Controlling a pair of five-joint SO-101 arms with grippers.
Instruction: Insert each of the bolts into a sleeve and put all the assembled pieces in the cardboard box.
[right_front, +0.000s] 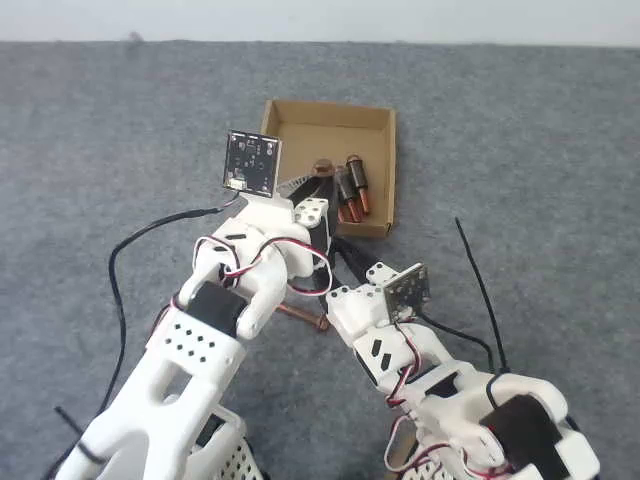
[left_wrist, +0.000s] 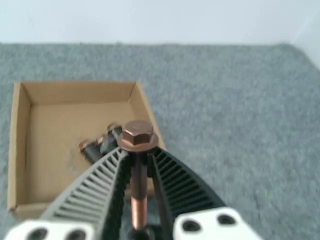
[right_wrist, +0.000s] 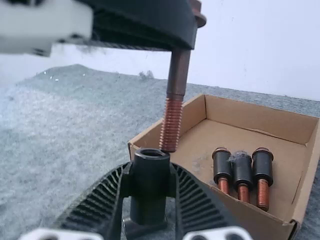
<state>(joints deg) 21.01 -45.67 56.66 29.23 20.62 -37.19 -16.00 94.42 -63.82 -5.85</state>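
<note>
**Bolt lined up at sleeve mouth**

Grey surface (right_front: 520, 150) w/ cardboard box (right_front: 310, 135). Left hand (left_wrist: 138, 152) is clamped on a bolt (left_wrist: 137, 136), head up, tip right at the sleeve (right_wrist: 148, 190) mouth. Right hand (right_wrist: 149, 170) grips that sleeve upright, next to the box. 3 assembled pcs (right_wrist: 242, 172) lie inside.

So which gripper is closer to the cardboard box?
Left. The left gripper holds a bolt up at the near edge of the box. The right gripper sits just short of that edge, gripping a sleeve under the bolt's tip.
</note>
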